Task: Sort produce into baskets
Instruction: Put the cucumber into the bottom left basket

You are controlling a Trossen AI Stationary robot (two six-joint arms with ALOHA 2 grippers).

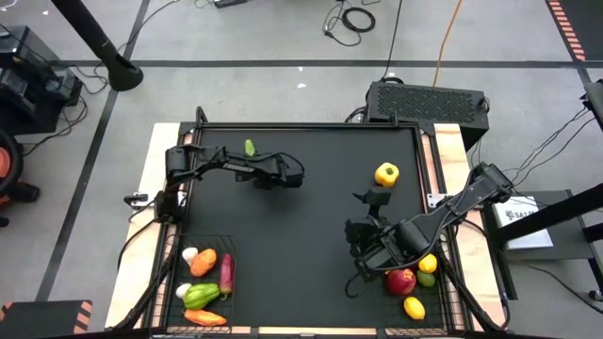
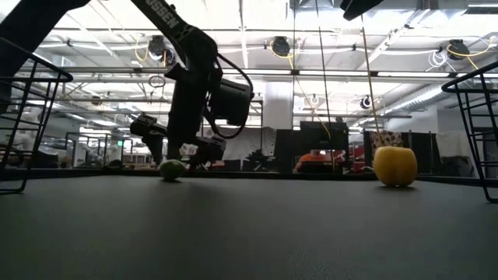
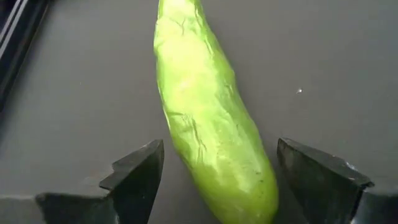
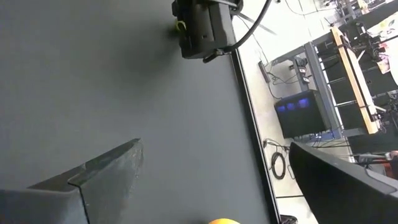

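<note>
A green cucumber [image 1: 250,148] lies flat on the black tabletop at the far left; it also shows in the low view [image 2: 173,169]. My left gripper [image 1: 251,158] is open and low over it. In the left wrist view the two fingers stand on either side of the cucumber's [image 3: 205,124] near end, and the gripper [image 3: 219,146] straddles it. I cannot tell whether a finger touches it. A yellow pepper [image 1: 386,173] stands on the table at the far right. My right gripper [image 1: 356,247] is open and empty beside the right basket [image 1: 450,282]; it also shows in its own wrist view [image 4: 216,148].
The left basket [image 1: 179,247] at the near left holds a carrot, white garlic, a green pepper and other pieces. The right basket holds a red apple [image 1: 401,281] and yellow lemons [image 1: 414,307]. The black tabletop between the arms is bare. Basket wires frame the low view [image 2: 31,117].
</note>
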